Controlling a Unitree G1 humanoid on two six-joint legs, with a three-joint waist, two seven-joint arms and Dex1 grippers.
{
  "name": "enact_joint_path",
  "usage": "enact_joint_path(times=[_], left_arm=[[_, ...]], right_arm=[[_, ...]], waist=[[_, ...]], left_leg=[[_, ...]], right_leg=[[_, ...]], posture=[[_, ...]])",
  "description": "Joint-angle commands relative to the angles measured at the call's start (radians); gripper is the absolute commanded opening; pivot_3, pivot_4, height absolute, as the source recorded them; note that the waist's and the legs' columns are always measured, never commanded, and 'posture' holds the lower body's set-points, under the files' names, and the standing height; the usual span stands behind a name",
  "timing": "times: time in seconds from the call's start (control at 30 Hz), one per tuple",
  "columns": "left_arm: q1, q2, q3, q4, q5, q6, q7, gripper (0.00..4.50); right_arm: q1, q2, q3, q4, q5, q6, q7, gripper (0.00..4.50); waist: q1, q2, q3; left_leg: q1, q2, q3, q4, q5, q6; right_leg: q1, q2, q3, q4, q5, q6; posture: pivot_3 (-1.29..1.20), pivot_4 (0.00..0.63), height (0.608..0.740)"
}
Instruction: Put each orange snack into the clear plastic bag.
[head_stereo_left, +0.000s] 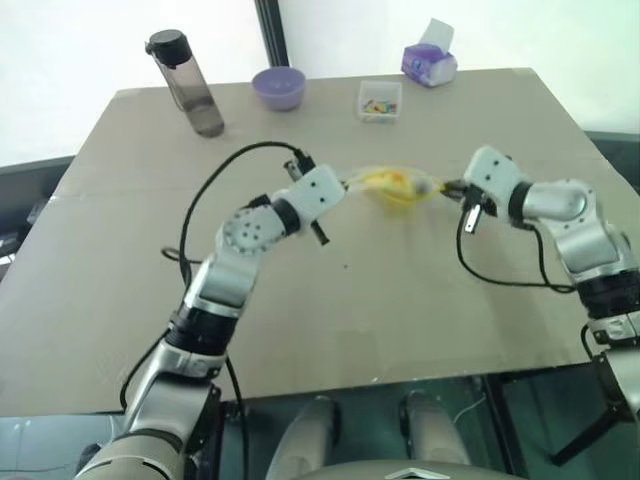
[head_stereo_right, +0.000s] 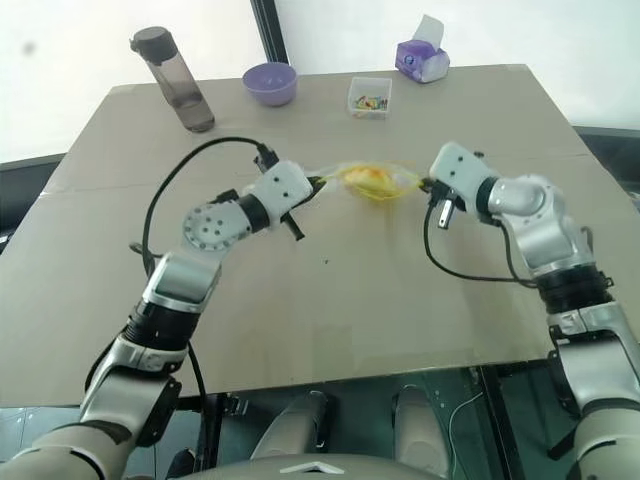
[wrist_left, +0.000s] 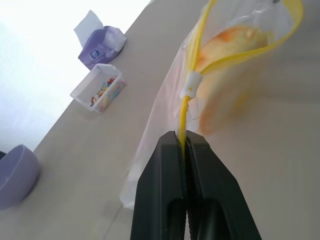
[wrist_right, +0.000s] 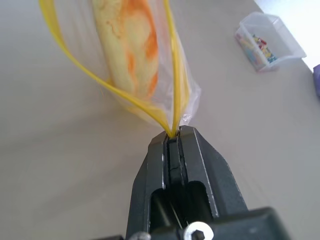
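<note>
The clear plastic bag hangs stretched between my two grippers above the middle of the table. Inside it sits the orange snack, an orange-yellow bun seen through the film. My left gripper is shut on one end of the bag's yellow seal strip. My right gripper is shut on the other end, where the two yellow edges meet. Between the two grips the bag's mouth gapes open. In the head views the left gripper is left of the bag and the right gripper is right of it.
On the far side of the table stand a dark water bottle, a purple bowl, a small clear box of colourful bits and a purple tissue pack. The near half of the tabletop is bare cardboard-coloured surface.
</note>
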Motion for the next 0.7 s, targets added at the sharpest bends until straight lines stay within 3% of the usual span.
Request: enact_joint_path(times=[0.03,0.23,0.43,0.6,0.7], left_arm=[[-0.045,0.025,0.020,-0.019,-0.027,0.003,-0.043,0.00],[-0.073,0.056,0.004,-0.058,-0.056,0.065,-0.122,0.00],[-0.050,0.133,-0.060,-0.128,-0.116,0.215,-0.312,0.00],[-0.099,0.112,-0.034,-0.091,-0.105,0.212,-0.256,0.00],[-0.120,0.105,-0.039,-0.070,-0.075,0.165,-0.218,0.00]], right_arm=[[-0.050,-0.032,-0.050,-0.061,0.033,0.041,0.039,0.08],[-0.073,-0.062,-0.056,-0.081,0.041,0.091,0.086,0.08],[-0.022,-0.098,-0.039,-0.180,0.130,0.258,0.252,0.08],[-0.075,-0.066,-0.042,-0.095,0.075,0.199,0.152,0.08],[-0.059,-0.055,-0.041,-0.132,0.126,0.228,0.209,0.08]], waist=[[0.001,0.000,0.000],[0.002,0.000,0.000],[-0.001,0.000,0.000],[0.001,0.000,0.000],[0.002,0.000,0.001]], left_leg=[[0.000,0.000,0.000,0.000,0.000,0.000],[-0.001,0.000,0.000,0.000,0.000,0.000],[-0.001,0.000,-0.001,0.000,0.000,0.000],[0.000,0.000,0.000,0.001,0.000,0.000],[-0.001,0.000,-0.001,0.001,0.000,0.000]], right_leg=[[0.000,0.000,0.000,0.000,0.000,0.000],[0.000,0.000,-0.001,0.000,0.000,0.000],[0.000,0.000,-0.001,0.000,0.000,0.000],[0.000,0.000,-0.001,0.000,0.000,0.000],[0.000,0.000,-0.001,0.000,0.000,0.000]], posture=[[0.00,0.150,0.740],[0.00,0.150,0.740],[0.00,0.150,0.740],[0.00,0.150,0.740],[0.00,0.150,0.740]])
